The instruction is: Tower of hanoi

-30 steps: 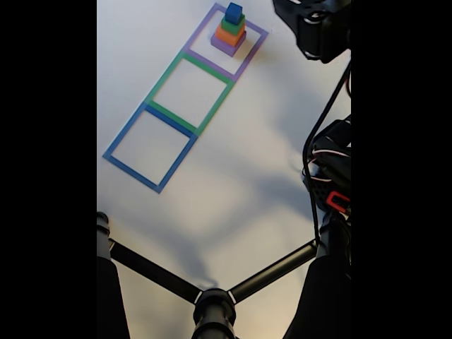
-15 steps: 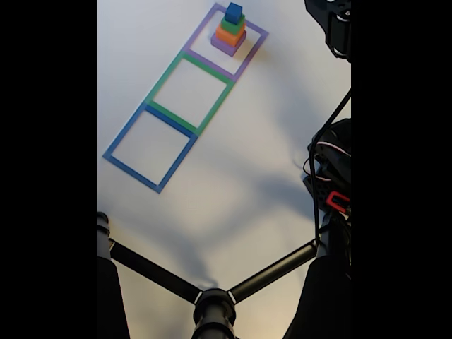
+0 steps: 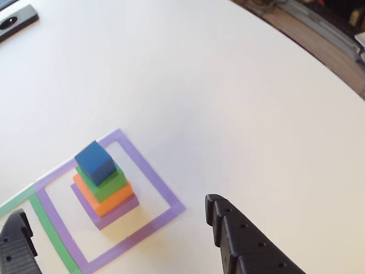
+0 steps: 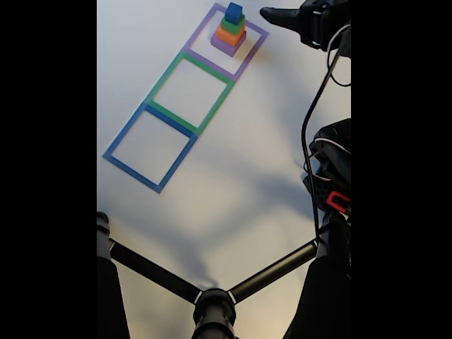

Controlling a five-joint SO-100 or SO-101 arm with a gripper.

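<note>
A stack of blocks (image 3: 102, 185) stands inside the purple square outline (image 3: 165, 194): a purple block at the bottom, then orange, then green, with a small blue cube (image 3: 94, 161) on top. In the fixed view the stack (image 4: 230, 32) is at the top, with the green square (image 4: 189, 95) and the blue square (image 4: 150, 147) in a row below it. My gripper (image 3: 114, 206) is open, its black fingers (image 3: 236, 242) wide apart on either side of the stack and nothing between them touching. In the fixed view the gripper (image 4: 272, 14) points left, just right of the stack.
The arm's body and cables (image 4: 330, 166) fill the right side of the fixed view. A black stand with two legs (image 4: 212, 300) crosses the bottom. A dark flat object (image 3: 17, 20) lies at the table's far left, and the table edge (image 3: 319, 48) runs along the upper right.
The gripper, which sat further right at the top corner, has swung left toward the stack; its finger now points at the purple square. The blocks have not moved.
</note>
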